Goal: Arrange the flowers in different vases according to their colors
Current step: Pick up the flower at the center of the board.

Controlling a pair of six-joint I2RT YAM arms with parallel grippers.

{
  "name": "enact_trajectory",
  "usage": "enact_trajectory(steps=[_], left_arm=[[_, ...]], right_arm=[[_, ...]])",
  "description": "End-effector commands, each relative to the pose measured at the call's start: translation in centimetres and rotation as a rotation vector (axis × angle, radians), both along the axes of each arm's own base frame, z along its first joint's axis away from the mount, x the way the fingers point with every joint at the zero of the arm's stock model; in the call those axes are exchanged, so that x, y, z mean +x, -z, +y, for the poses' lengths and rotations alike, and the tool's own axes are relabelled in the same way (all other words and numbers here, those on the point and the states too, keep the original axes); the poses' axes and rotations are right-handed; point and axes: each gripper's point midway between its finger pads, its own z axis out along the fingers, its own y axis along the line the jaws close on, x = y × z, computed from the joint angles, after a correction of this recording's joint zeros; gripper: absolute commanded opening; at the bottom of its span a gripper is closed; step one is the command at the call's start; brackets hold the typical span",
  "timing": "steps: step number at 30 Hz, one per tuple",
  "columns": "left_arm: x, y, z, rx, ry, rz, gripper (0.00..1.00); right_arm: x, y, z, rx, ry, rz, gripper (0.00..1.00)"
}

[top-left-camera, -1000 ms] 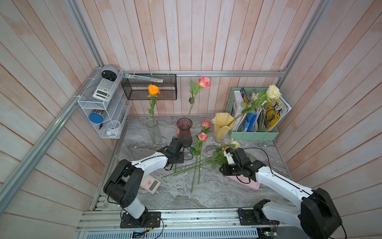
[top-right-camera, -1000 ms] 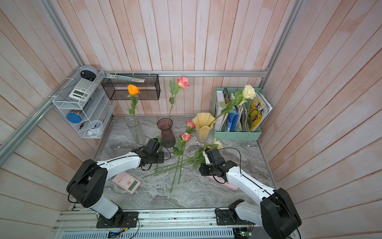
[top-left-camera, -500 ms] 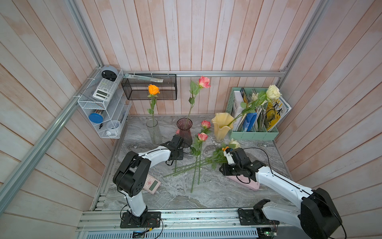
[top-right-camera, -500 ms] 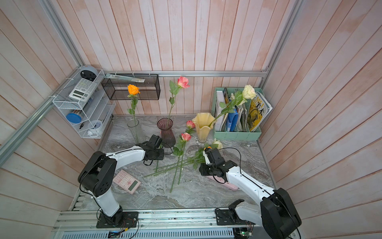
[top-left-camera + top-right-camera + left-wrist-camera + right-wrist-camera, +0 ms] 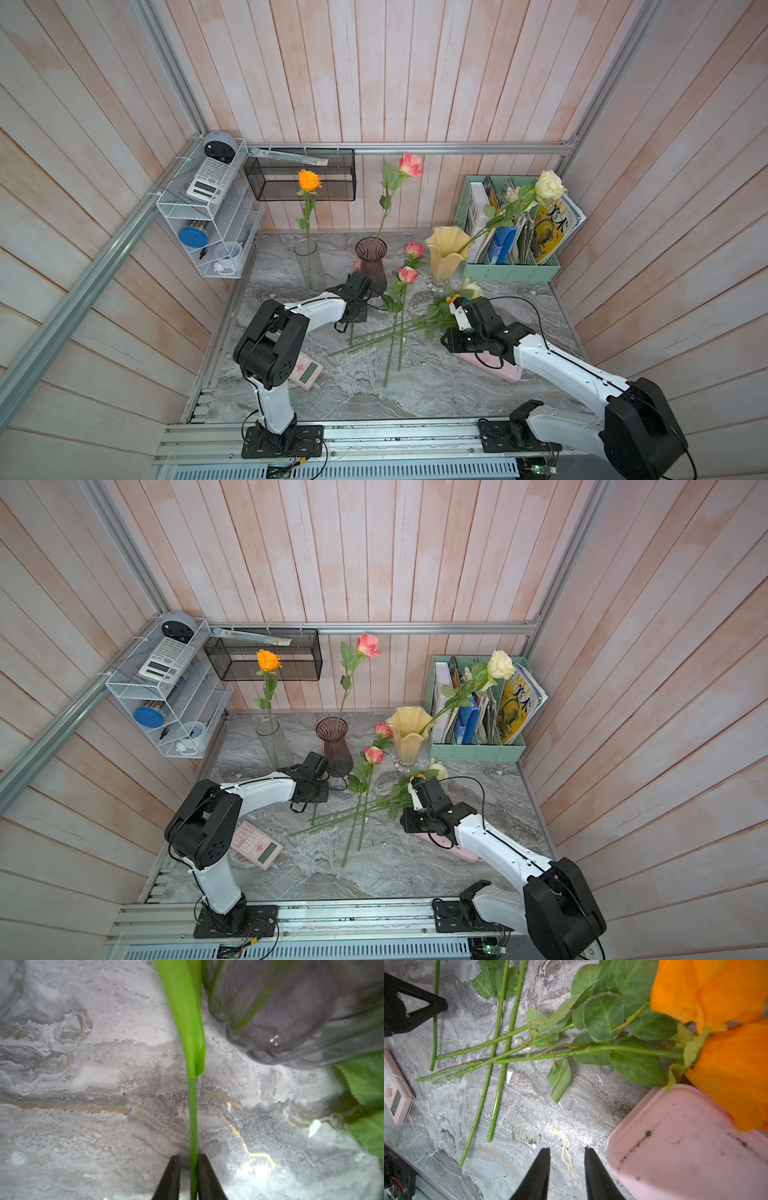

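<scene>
Smooth green flower stem (image 5: 193, 1122) | dark purple ribbed glass vase (image 5: 291, 1012) just beside | left hand (image 5: 188, 1157) narrow around stem, grip unclear

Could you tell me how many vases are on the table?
3: clear vase with the orange rose, purple vase beside it, yellow vase by the file holder.

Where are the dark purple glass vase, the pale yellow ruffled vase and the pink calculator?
dark purple glass vase (image 5: 376, 268): in a top view, belly.
pale yellow ruffled vase (image 5: 445, 259): in a top view, body.
pink calculator (image 5: 308, 372): in a top view, screen.
</scene>
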Motion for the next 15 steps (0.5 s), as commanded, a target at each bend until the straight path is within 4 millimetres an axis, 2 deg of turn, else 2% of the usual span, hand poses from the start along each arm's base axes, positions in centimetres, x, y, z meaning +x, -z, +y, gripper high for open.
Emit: enact_trajectory(steps=[1, 8, 15], left_arm=[[-0.8, 0.8, 1.1, 0.041, -0.013, 0.031, 0.14], [-0.9, -0.5, 1.9, 0.060, -0.032, 0.006, 0.00], [-1.3, -2.7, 2.9, 0.073, -0.061, -0.032, 0.00]], right_arm=[[-0.7, 0.6, 0.0, 0.000, -0.009, 0.025, 0.35], [-0.7, 0.5, 0.1, -0.002, -0.012, 0.026, 0.34], [-0.6, 0.3, 0.0, -0.002, -0.013, 0.019, 0.35]])
